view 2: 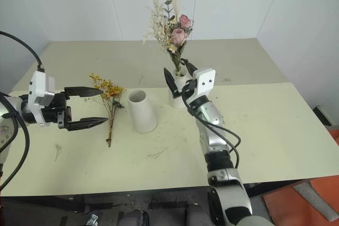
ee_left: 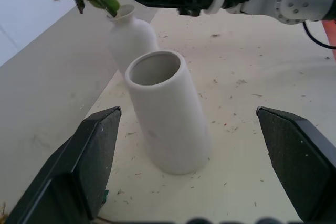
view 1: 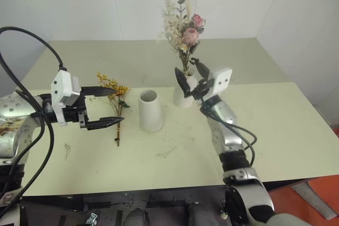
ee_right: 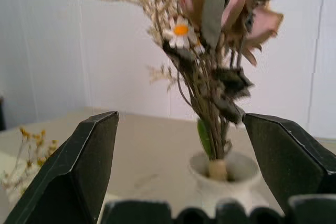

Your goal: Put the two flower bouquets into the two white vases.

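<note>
The cream-and-pink flower bouquet (view 1: 185, 30) stands upright in the bottle-shaped white vase (view 1: 181, 99), also seen in the right wrist view as bouquet (ee_right: 215, 51) and vase (ee_right: 227, 174). My right gripper (view 1: 185, 66) is open, its fingers on either side of the stems just above the vase mouth. The yellow-orange bouquet (view 1: 108, 82) lies flat on the table, left of the empty cone-shaped white vase (view 1: 150, 112). My left gripper (view 1: 119, 106) hovers open over that bouquet, pointing at the cone vase (ee_left: 168, 114).
The cream table (view 1: 275, 130) carries scattered bits of dried plant (view 1: 167, 153). A second beige surface (view 1: 106, 56) runs behind it to the white wall. Black cables (view 1: 32, 146) hang by my left arm. The table's front edge is close.
</note>
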